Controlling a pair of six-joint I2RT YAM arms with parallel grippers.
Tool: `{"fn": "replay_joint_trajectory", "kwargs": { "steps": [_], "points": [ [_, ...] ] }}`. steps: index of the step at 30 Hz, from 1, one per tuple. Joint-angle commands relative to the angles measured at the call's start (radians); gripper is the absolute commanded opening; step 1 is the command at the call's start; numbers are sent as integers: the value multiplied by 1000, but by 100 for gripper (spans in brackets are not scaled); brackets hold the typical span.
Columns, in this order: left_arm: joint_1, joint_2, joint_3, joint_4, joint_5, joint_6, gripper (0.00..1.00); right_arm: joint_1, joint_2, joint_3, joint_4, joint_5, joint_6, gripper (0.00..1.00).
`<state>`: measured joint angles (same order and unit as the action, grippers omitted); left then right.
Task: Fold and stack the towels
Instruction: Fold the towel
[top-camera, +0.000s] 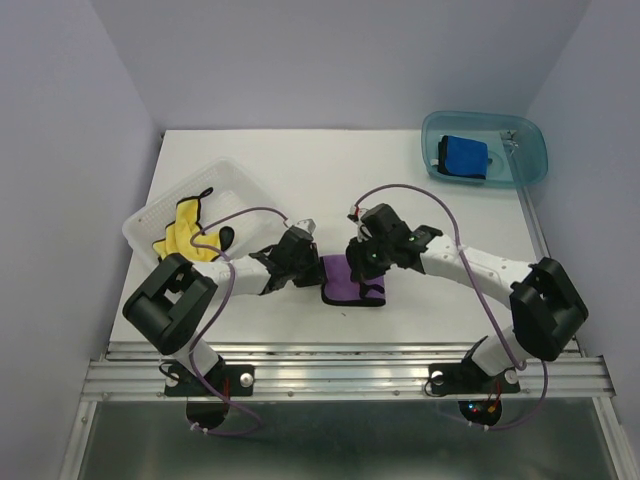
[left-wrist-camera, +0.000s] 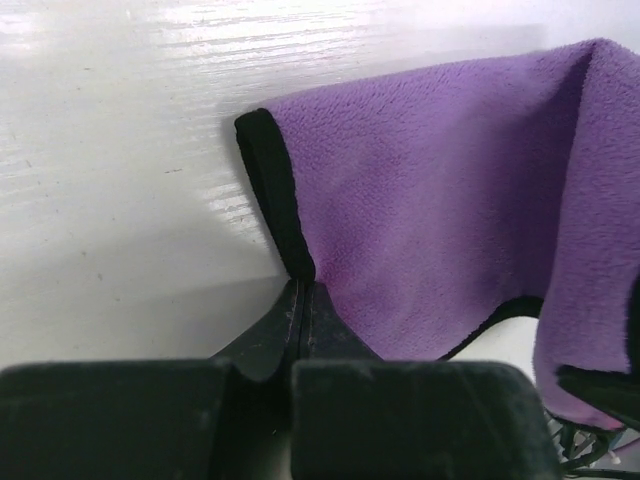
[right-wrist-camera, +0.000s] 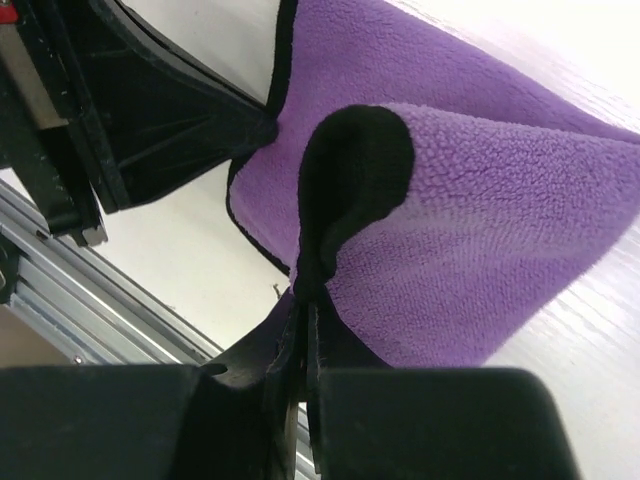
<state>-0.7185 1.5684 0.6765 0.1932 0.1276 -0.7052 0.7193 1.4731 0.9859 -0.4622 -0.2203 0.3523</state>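
The left tool (left-wrist-camera: 302, 288) and right tool (right-wrist-camera: 304, 292) each pinch the black-hemmed purple towel (left-wrist-camera: 430, 200).

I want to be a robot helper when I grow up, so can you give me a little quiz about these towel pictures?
1. True or false: the left claw and the right claw are both pinching the purple towel.
2. Which colour is the towel in the white basket? A. blue B. yellow C. purple
3. Fill in the blank: the blue towel lies inside the ___ bin.

Key
1. True. Each claw is shut on a black-trimmed edge.
2. B, the yellow towel.
3. teal
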Motion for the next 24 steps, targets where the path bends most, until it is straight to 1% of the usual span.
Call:
{"fn": "replay_joint_trajectory", "kwargs": {
  "steps": [1,3,5,11,14,24],
  "points": [
    [-6,-39,-26,28,12,-14,0,32,39,66,106,10,43,1],
    [-6,-42,-29,29,10,-19,0,40,68,63,146,-33,56,1],
    [-7,-47,-34,31,14,-20,0,45,85,63,161,-43,73,1],
    [-6,-56,-38,34,12,-17,0,51,145,82,194,-53,122,1],
    [-7,-54,-41,37,15,-17,0,52,173,89,194,-31,143,1],
    [-9,-48,-41,40,18,-20,0,54,233,103,229,-82,188,1]
  ]
}}
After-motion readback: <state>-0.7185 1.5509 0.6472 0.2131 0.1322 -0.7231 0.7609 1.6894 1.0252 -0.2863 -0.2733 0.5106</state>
